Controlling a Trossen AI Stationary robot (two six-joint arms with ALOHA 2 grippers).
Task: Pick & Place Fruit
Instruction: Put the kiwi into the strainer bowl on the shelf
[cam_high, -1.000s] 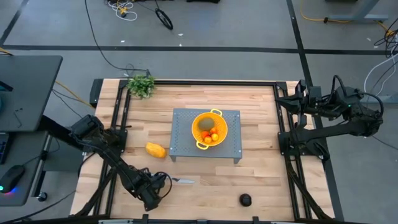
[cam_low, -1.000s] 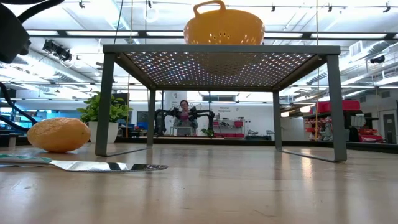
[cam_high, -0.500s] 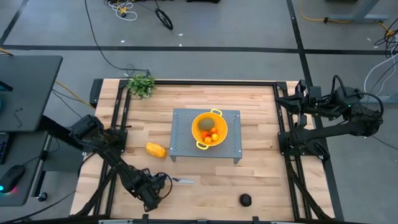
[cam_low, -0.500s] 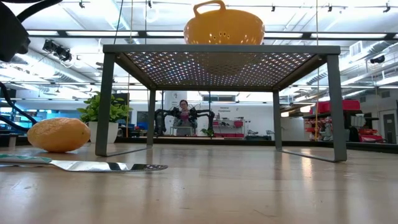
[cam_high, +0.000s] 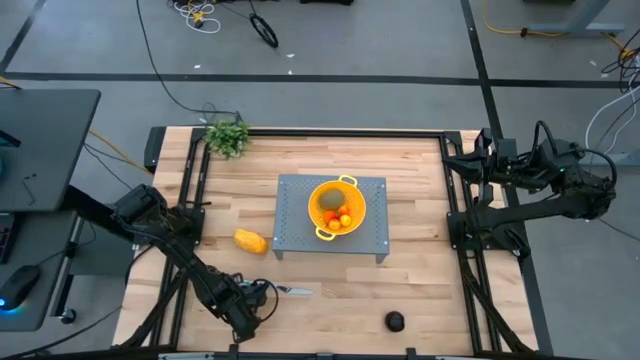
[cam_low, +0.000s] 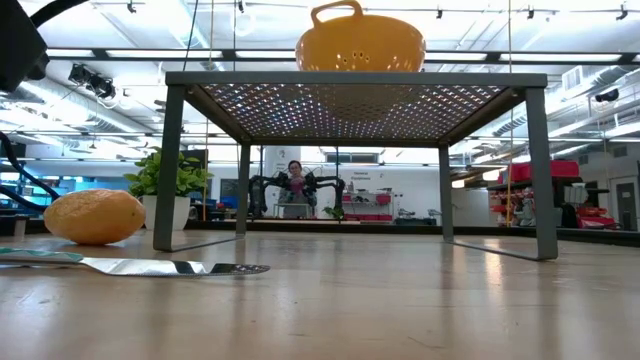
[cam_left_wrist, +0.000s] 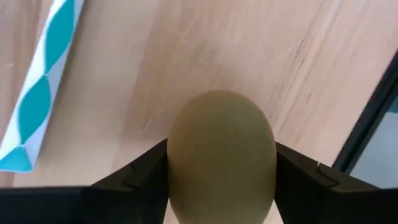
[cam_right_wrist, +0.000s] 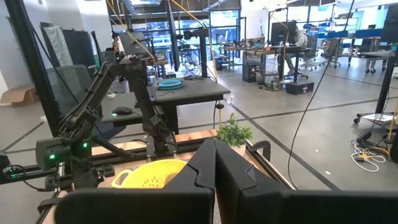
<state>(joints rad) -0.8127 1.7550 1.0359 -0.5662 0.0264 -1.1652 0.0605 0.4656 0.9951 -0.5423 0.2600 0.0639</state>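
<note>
In the left wrist view a brownish-green oval fruit (cam_left_wrist: 222, 155) sits between the two fingers of my left gripper (cam_left_wrist: 221, 186), which is shut on it. In the high view that gripper (cam_high: 244, 306) stands at the table's near left and hides the oval. A yellow-orange oblong fruit (cam_high: 250, 241) lies on the wood left of the grey stand. A small blackish round fruit (cam_high: 395, 321) lies near the front edge. The yellow colander (cam_high: 336, 208) holds another brownish-green oval (cam_high: 331, 200) and tiny orange-red balls (cam_high: 343, 218). My right gripper (cam_right_wrist: 214, 180) is shut and holds nothing, parked level at the far right. My left gripper pinches the brownish-green oval by its two opposite sides (cam_left_wrist: 177, 158) between its two fingers (cam_left_wrist: 140, 174). The fingers come from above, pointing steeply down. The oval appears to lie on the wooden table top, close to the table's edge.
A silvery knife (cam_high: 291, 291) with a teal-and-white handle (cam_left_wrist: 43, 87) lies just beside the left gripper. The colander stands on a grey perforated stand (cam_high: 372, 240) at mid-table. A leafy green bunch (cam_high: 227, 135) is at the far left corner. Dark frame rails (cam_high: 190, 200) line both sides.
</note>
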